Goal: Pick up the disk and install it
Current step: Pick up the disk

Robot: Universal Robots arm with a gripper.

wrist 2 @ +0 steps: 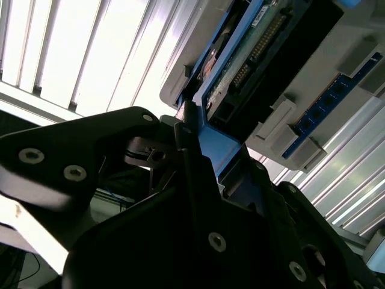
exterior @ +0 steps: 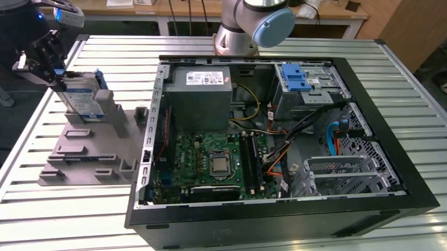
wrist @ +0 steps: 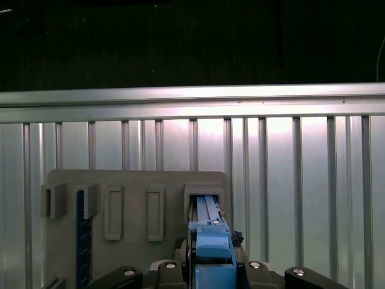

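**End effector.** The end effector (exterior: 57, 78) is recorded at the exterior view's left, clamped on one end of the disk (exterior: 82, 98). In the second wrist view, the black fingers (wrist 2: 187, 150) are closed against the blue frame of the disk (wrist 2: 255, 45), with the end effector (wrist 2: 222, 162) set astride that frame. In the first wrist view, the blue edge of the disk (wrist: 213, 250) is held between the two sides of the end effector (wrist: 213, 271).

**Disk.** The disk is held on edge, and its blue-and-white label is visible in the exterior view. Its lower part is seen within a slot of the grey fixture (exterior: 91, 151). The same slot is shown in the first wrist view at one corner of the grey fixture (wrist: 135, 183). Whether the disk rests on the bottom of the slot cannot be determined.

**Surroundings.** The grey fixture is laid flat on the slatted metal bench (exterior: 56, 219), just beside the open computer case (exterior: 279, 217), which lies toward the exterior view's right. Inside the case, the following are noted:
- a grey power supply box (exterior: 199, 102) with a white sticker, at the far side;
- a blue latch (exterior: 297, 78) on the drive cage, toward the far right corner;
- a green motherboard (exterior: 216, 162), on the near side.

The arm (exterior: 244, 23) is seen rising from the bench beyond the case.
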